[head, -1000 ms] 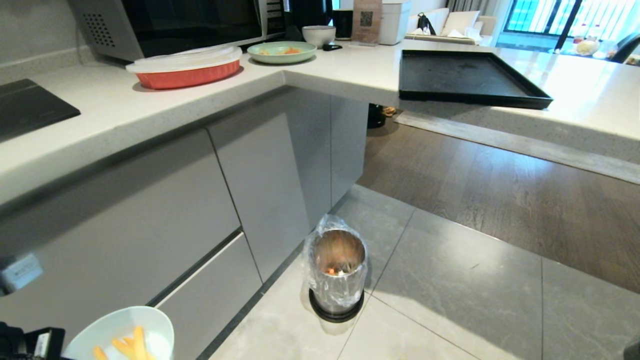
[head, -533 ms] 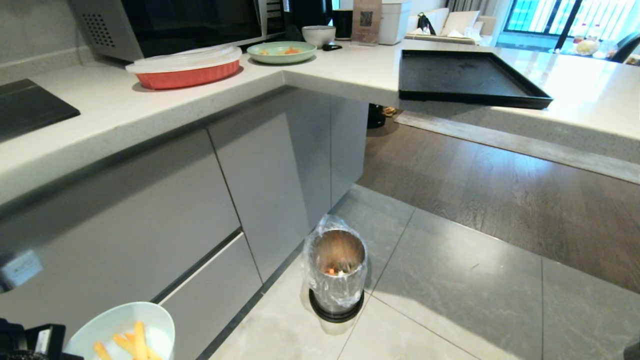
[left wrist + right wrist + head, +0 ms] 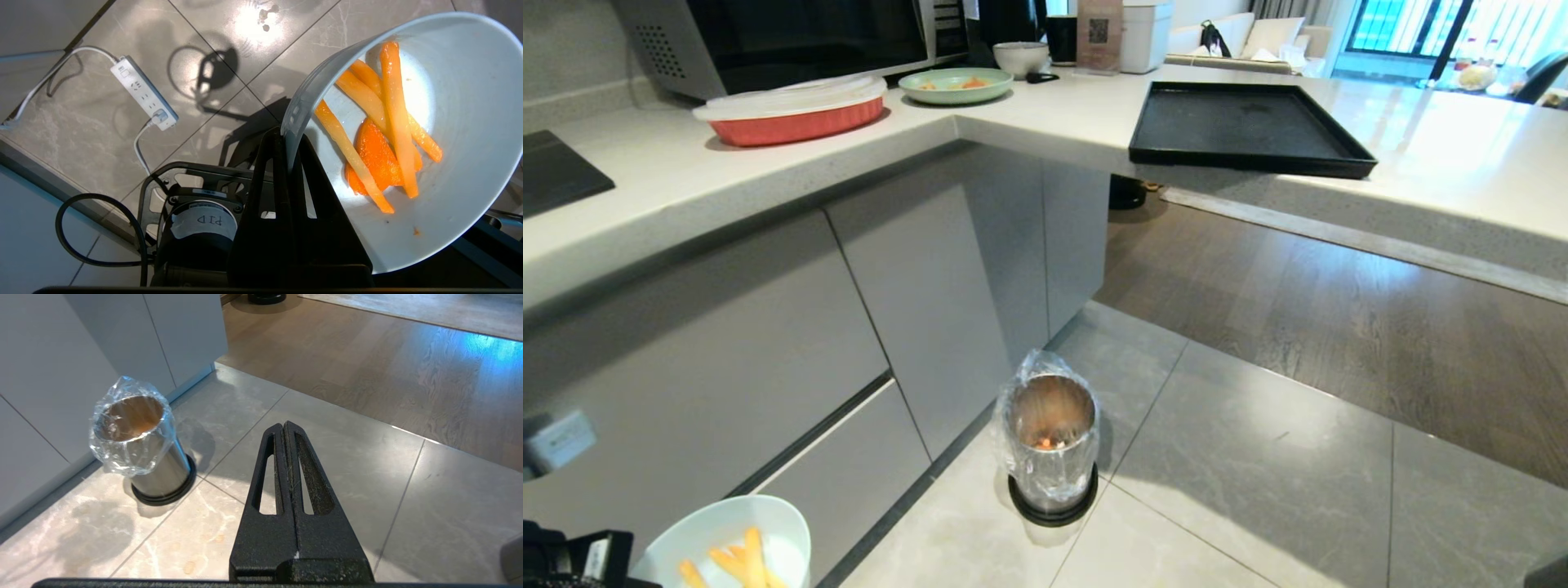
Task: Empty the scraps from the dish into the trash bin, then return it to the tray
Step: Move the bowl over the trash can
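Observation:
My left gripper [image 3: 288, 136] is shut on the rim of the dish [image 3: 470, 102], a pale blue bowl with a white inside, low at the head view's bottom left corner [image 3: 727, 531]. The scraps [image 3: 380, 118], yellow and orange sticks, lie inside it [image 3: 739, 559]. The trash bin [image 3: 1049, 445], a steel cylinder with a clear bag, stands on the floor tiles by the cabinets, well to the right of the dish [image 3: 137, 451]. The black tray [image 3: 1245, 131] sits on the counter, jutting over its edge. My right gripper [image 3: 284, 425] hangs shut and empty over the floor, right of the bin.
Grey cabinet fronts [image 3: 768, 343] stand close on the left. On the counter are a red lidded baking dish [image 3: 792, 110], a green plate [image 3: 956, 84] and a pale bowl [image 3: 1021, 55]. A white power strip [image 3: 143, 92] with cable lies on the floor under the left arm.
The whole scene has slid slightly left in the head view, so the camera moved. The dish stays in the left gripper at the bottom left corner.

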Controlling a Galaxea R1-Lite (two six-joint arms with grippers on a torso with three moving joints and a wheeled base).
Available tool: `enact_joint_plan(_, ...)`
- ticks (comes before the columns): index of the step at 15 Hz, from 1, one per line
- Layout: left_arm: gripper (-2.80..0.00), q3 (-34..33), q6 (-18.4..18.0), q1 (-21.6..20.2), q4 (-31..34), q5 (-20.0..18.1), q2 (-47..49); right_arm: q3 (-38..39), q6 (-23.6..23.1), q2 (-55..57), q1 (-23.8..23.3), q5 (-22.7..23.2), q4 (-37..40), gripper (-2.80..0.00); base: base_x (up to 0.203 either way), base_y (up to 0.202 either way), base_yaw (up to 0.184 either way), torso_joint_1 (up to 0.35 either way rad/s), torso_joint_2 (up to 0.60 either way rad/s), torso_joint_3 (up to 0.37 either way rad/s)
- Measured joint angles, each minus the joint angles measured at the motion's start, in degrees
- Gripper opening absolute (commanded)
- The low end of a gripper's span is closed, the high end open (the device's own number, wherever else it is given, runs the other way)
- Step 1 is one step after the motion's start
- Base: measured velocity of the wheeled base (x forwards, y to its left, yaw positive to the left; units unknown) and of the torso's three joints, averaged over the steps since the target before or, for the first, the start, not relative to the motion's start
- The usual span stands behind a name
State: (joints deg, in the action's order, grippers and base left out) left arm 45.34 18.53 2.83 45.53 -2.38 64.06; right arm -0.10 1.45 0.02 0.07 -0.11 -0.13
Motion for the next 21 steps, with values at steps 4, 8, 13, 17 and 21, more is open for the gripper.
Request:
enact_joint_plan(4, -2.80, 0.1, 0.1, 0.0, 0.0, 0.0, 0.1, 0.0, 0.0, 0.0, 0.0, 0.0, 0.0, -2.80, 0.000, -0.193, 0.001, 0.002, 0.00, 0.004)
enact_joint_plan(8, -2.80, 0.1, 0.0, -0.1, 0.0, 0.0, 0.3, 0.0, 0.0, 0.0, 0.0, 0.0, 0.0, -2.80, 0.000, -0.194, 0.000, 0.003, 0.00, 0.001)
enact_joint_plan(13, -2.80, 0.3, 0.0, 0.0, 0.0, 0.0, 0.5, 0.0, 0.0, 0.0, 0.0, 0.0, 0.0, -2.80, 0.000, -0.133, 0.000, 0.001, 0.00, 0.002)
enact_joint_plan(17, -2.80, 0.1, 0.0, -0.1, 0.0, -0.1, 0.5, 0.0, 0.0, 0.0, 0.1, 0.0, 0.0, -2.80, 0.000, 0.000, 0.000, 0.000, 0.00, 0.000)
enact_joint_plan(21, -2.80, -0.2, 0.1, -0.1, 0.0, 0.0, 0.6, 0.0, 0.0, 0.0, 0.0, 0.0, 0.0, -2.80, 0.000, 0.000, 0.000, 0.000, 0.00, 0.000)
